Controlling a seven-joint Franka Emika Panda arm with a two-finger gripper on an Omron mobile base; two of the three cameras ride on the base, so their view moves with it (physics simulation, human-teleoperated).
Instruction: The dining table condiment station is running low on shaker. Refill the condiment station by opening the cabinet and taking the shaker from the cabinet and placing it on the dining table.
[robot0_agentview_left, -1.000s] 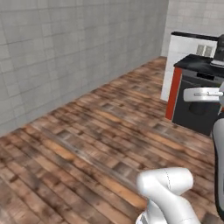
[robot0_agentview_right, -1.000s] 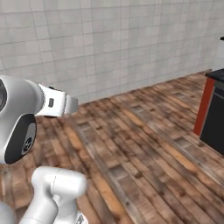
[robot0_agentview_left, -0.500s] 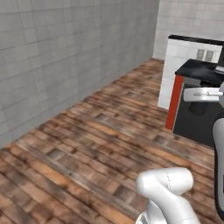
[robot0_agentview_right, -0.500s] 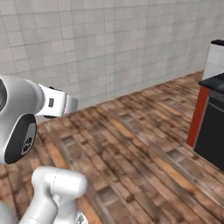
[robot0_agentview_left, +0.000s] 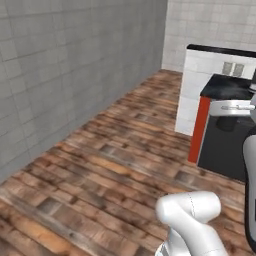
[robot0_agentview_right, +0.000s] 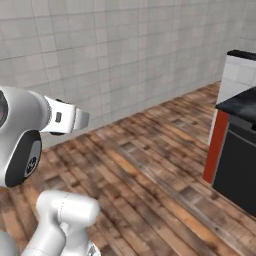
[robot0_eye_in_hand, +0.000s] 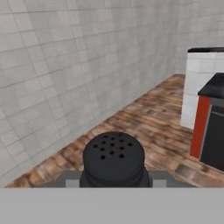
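Item: black round shaker with a perforated domed top (robot0_eye_in_hand: 113, 159). I see it seated upright right at the gripper (robot0_eye_in_hand: 113, 183), its long axis standing straight up across the gripper's own line, its body filling the gap; I judge the gripper partly closed and pinching it, though the finger pads themselves are hidden behind the cap.

Item: black-topped unit with a red side panel and dark front (robot0_eye_in_hand: 210, 127). Lies ahead and to the right of the gripper, well apart, across brown plank floor (robot0_eye_in_hand: 148, 127).

Item: grey tiled wall (robot0_eye_in_hand: 65, 65), ahead-left.

I cannot identify the dining bench here; my judgement is that the carry goes on until it appears.
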